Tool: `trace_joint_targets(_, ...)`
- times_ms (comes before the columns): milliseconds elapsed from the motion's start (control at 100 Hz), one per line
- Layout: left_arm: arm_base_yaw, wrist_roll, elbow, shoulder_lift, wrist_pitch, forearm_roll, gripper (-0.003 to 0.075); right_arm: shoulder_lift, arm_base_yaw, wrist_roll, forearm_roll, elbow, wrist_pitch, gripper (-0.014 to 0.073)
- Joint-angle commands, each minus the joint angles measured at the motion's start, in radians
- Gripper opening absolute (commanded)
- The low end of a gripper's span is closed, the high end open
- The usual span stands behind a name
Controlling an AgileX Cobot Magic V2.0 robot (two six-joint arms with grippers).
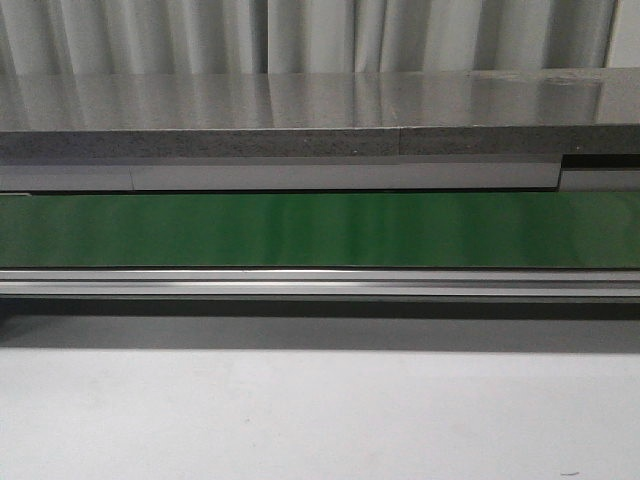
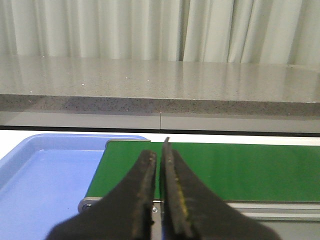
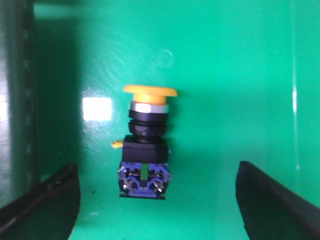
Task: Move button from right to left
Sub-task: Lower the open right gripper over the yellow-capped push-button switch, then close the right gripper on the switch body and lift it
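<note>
The button shows only in the right wrist view: a round orange-yellow cap on a black body with a blue terminal block and a small green mark. It lies on the floor of a green bin. My right gripper is open above it, its two black fingers wide apart on either side of the button and not touching it. My left gripper is shut and empty, its tips over the end of the green conveyor belt. Neither gripper nor the button shows in the front view.
A blue tray lies beside the end of the belt in the left wrist view. The belt runs across the front view with a metal rail before it and a grey stone counter behind. The bin's dark wall stands beside the button.
</note>
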State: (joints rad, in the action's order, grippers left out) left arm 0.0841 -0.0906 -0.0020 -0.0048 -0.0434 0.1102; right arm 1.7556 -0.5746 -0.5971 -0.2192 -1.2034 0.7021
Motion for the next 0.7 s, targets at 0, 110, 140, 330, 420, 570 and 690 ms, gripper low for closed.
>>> trace_joint_targets(0, 0.000, -0.005, 0.042, -0.036, 0.081, -0.008, 0.0005, -0.026, -0.012, -0.052, -0.047, -0.032, -0.020, 0.0592)
trace_joint_targets(110, 0.000, -0.005, 0.042, -0.036, 0.081, -0.008, 0.0005, -0.004, -0.013, -0.063, -0.046, -0.032, -0.026, 0.0592)
trace_joint_targets(140, 0.000, -0.005, 0.042, -0.036, 0.081, -0.008, 0.0005, 0.000, -0.013, -0.067, -0.042, -0.032, -0.027, 0.0592)
trace_joint_targets(330, 0.000, -0.005, 0.042, -0.036, 0.081, -0.008, 0.0005, 0.031, -0.014, -0.070, 0.014, -0.032, -0.033, 0.0592)
trace_joint_targets(420, 0.000, -0.005, 0.042, -0.036, 0.081, -0.008, 0.0005, 0.044, -0.019, -0.070, 0.022, -0.032, -0.034, 0.0592)
trace_joint_targets(570, 0.000, -0.005, 0.042, -0.036, 0.081, -0.008, 0.0005, 0.076, -0.019, -0.070, 0.022, -0.032, -0.036, 0.0592)
trace_joint_targets(690, 0.000, -0.005, 0.042, -0.036, 0.081, -0.008, 0.0005, 0.093, -0.019, -0.070, 0.022, -0.032, -0.041, 0.0590)
